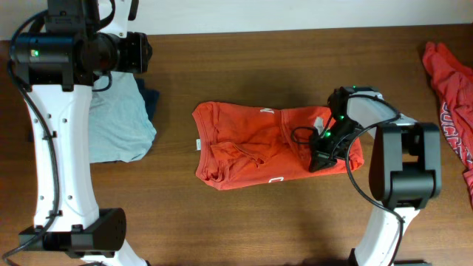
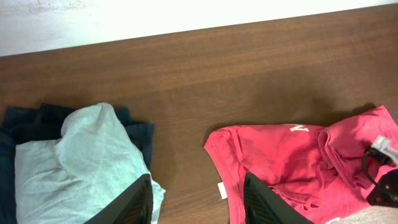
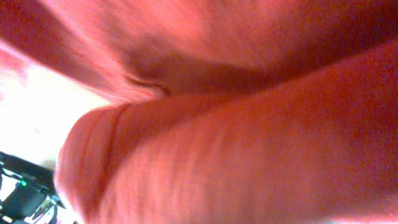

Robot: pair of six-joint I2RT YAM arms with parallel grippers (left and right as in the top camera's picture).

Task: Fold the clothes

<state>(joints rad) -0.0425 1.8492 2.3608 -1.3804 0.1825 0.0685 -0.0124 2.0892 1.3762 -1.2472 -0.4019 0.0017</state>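
Orange-red cloth lies in the middle of the brown wooden table (image 1: 244,66). It is an orange-red short-sleeved cotton T-shirt (image 1: 251,144), lying flat but bunched and wrinkled, with parts folded over each other. A small white label (image 1: 198,145) sticks out at its left edge, and bits of white lettering (image 1: 267,111) show on the side far from the robot.

The right gripper (image 1: 324,155) is down on the right end of this shirt, touching the cloth. Its jaws are closed. The pictures do not show whether any cloth is pinched between them. The right wrist camera sees mostly red cloth, very close and blurry.

A second orange-red T-shirt (image 1: 452,96) lies in a loose heap well to the right of the middle shirt, at the table's edge. It has white letters on it too.

To the left of the middle shirt, with bare table between them, sits a pale blue-green folded shirt (image 1: 118,122). It lies on top of a dark blue cloth (image 1: 151,100), which peeks out at the side nearest the middle shirt.

The left gripper (image 2: 199,202) hangs above the table, to the left of the middle shirt and farther from the robot. Its two black fingers (image 2: 134,202) stand apart, and nothing is between them.
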